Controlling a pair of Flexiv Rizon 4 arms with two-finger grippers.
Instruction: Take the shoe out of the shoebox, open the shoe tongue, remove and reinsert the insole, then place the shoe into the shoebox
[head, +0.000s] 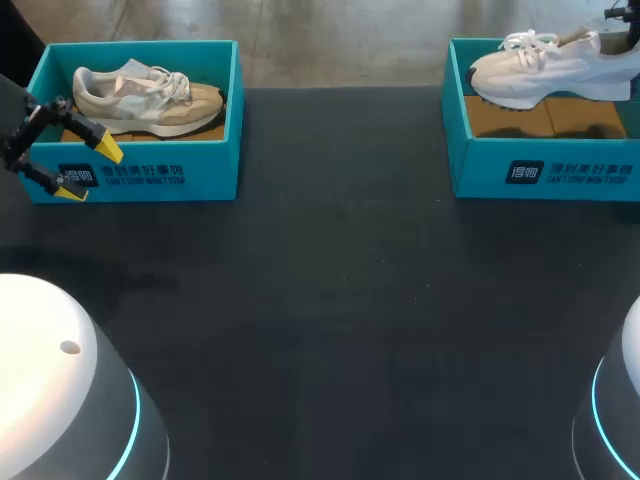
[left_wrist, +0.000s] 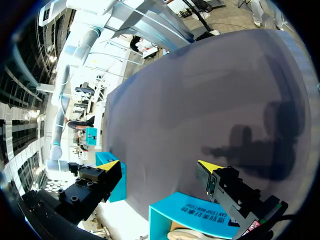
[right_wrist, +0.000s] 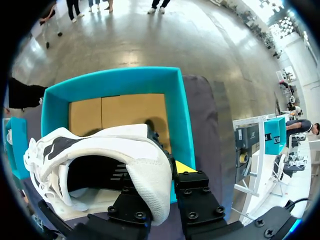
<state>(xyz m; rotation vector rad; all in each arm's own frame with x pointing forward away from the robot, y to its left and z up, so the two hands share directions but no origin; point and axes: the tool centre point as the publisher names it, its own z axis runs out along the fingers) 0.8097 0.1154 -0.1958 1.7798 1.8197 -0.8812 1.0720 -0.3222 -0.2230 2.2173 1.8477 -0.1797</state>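
Two grippers (left_wrist: 159, 164) (right_wrist: 160, 172), two shoeboxes (head: 140, 175) (head: 550, 170), one white shoe (head: 550, 72), one beige shoe (head: 145, 100).

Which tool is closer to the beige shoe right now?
Left. The left tool hangs open by the box holding the beige shoe; the right tool is across the table, shut on the white shoe.

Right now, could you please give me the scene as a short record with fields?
left shoebox: teal, open, holds beige shoe
right shoebox: teal, open
white shoe: over right shoebox, held by its heel
left gripper: open, beside left shoebox's front corner
right gripper: shut on white shoe
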